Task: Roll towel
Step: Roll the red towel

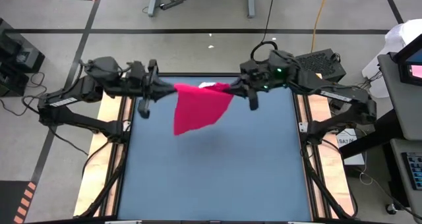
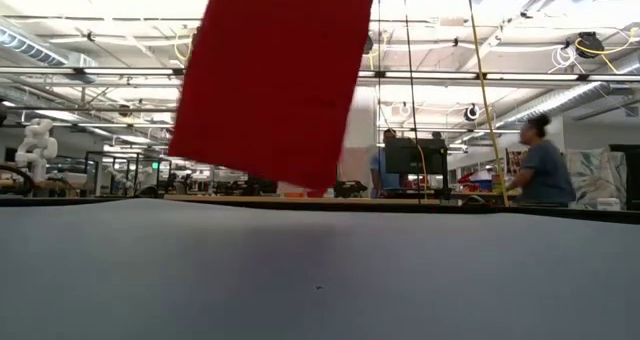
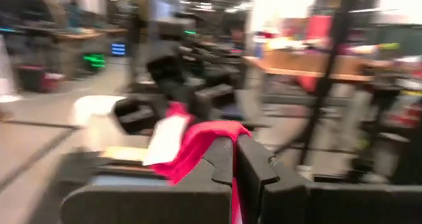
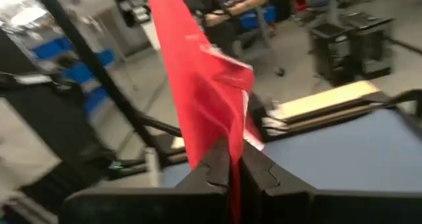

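Both end effectors, left [image 1: 166, 87] and right [image 1: 232, 87], pinch the towel's [image 1: 198, 109] top edge above the open table [image 1: 217, 178].

A grey floor [image 1: 198, 13] with dark tape lines surrounds the blue table [image 1: 217, 178], a black case [image 1: 323, 62] sits at 2 o'clock, and beyond it stand benches [image 2: 300, 195], a monitor [image 2: 415, 158], two people [image 2: 540, 170] and lit ceiling trusses [image 2: 90, 50].

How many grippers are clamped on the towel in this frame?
2. The left gripper is shut on the towel at its upper left corner; the right gripper is shut on the upper right corner. The towel hangs between them, off the blue table.
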